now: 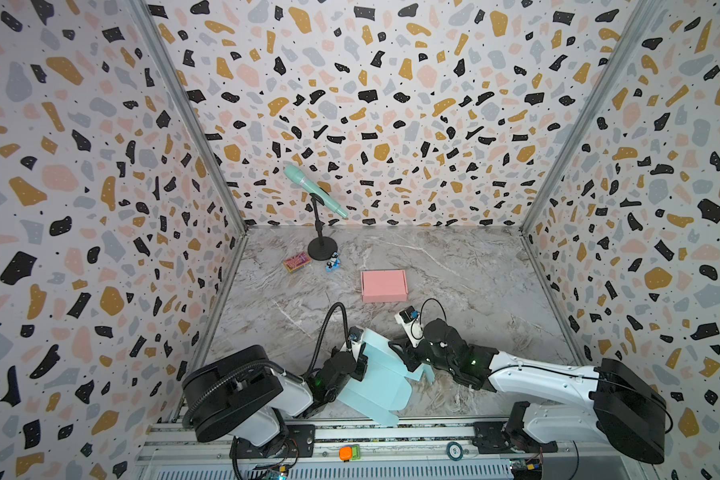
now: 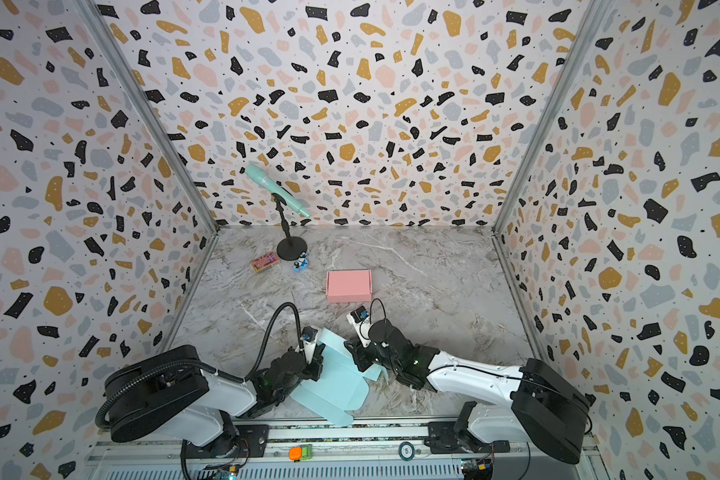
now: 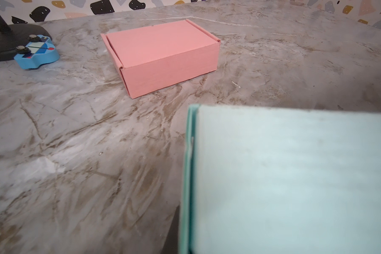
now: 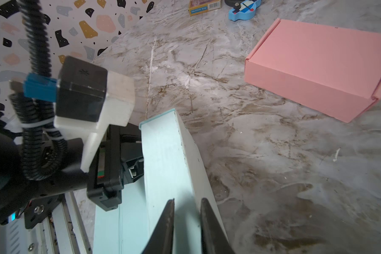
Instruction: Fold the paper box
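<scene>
Two larger boxes, we count: one blue paper box (image 1: 375, 382), left jaws clamped on its wall, right jaws slightly apart astride it; one pink box (image 1: 384, 285) beyond.

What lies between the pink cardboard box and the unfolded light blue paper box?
Only bare marble tabletop, in the left wrist view, separates the pink cardboard box from the light blue paper box.

Matt pale-blue paper box blank (image 1: 379, 386), matt pink cardboard box (image 1: 384, 286), smooth marble-look tabletop (image 1: 474, 270)
</scene>
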